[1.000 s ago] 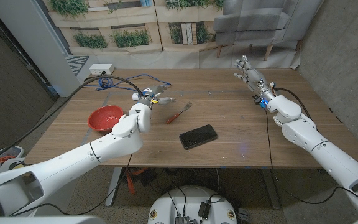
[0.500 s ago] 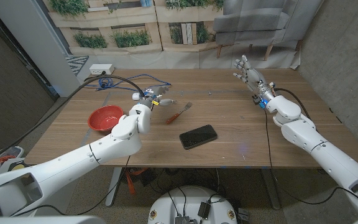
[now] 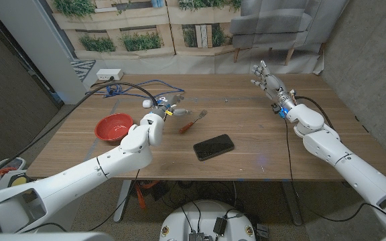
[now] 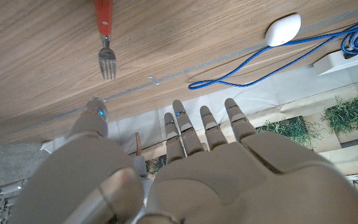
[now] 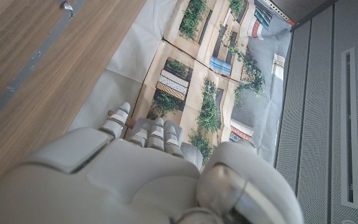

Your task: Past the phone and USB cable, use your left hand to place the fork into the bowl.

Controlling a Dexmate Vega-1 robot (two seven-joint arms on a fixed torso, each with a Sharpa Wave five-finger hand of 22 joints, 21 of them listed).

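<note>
Fork (image 3: 193, 121) lies on the tabletop (image 3: 260, 144), untouched, red handle toward 7 o'clock and tines toward 1 o'clock in the head view, so its long axis runs diagonally. Left hand (image 3: 166, 106) holds nothing; its fingers (image 4: 207, 121) are apart and extended, as the left wrist view confirms, with the tines just ahead of the thumb. From that hand the fork lies just beside, toward 4 o'clock. Phone (image 3: 214, 146) lies near the fork's handle end, toward 5 o'clock from it. Blue cable (image 3: 139, 86) sits at the far edge, toward 11 o'clock from the left hand. Bowl (image 3: 114, 126), red, stands toward 8 o'clock from the left hand, well apart from the fork. Right hand (image 3: 267, 79) is raised at the far right, fingers apart, empty, and well apart from the fork. Judgement: the left hand is plainly nearer; the grasp is not yet made, and closing across the handle calls for a short reach toward 4 o'clock.
</note>
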